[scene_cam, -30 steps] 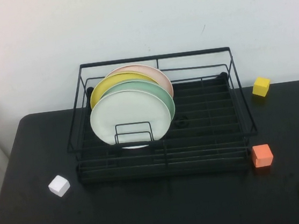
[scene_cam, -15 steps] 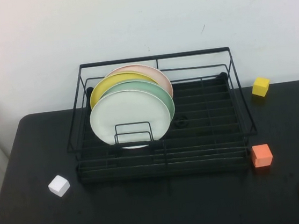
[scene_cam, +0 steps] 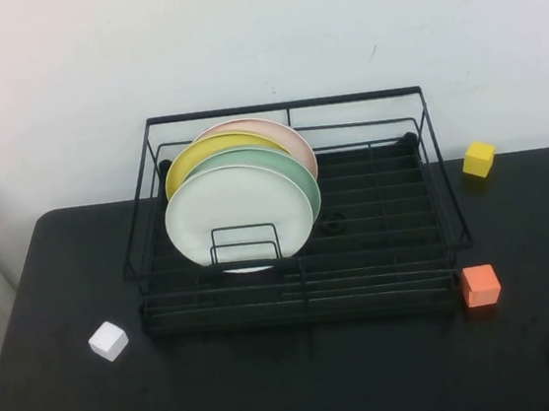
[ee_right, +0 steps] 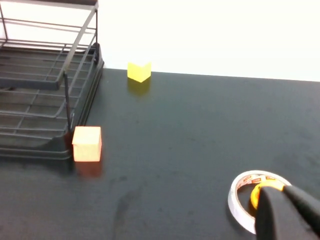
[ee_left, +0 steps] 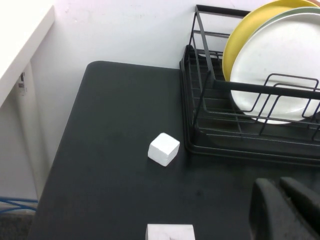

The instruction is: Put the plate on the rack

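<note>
White plate is already seated upright at the front of the black wire rack's left half, behind a small wire loop. Mint green plate, yellow plate and pink plate are stacked close behind it.

Handling is judged as follows: rigid, glossy, slippery, breakable; best gripped at the exposed top rim, since the loop and front rail block the lower edge.

Left to right: white cube near the rack's left corner, orange cube at its right front corner, yellow cube further back.

Left gripper is parked low beside the rack; fingers appear closed, nothing held. Right gripper is parked over a tape roll; fingers closed, nothing held.
</note>
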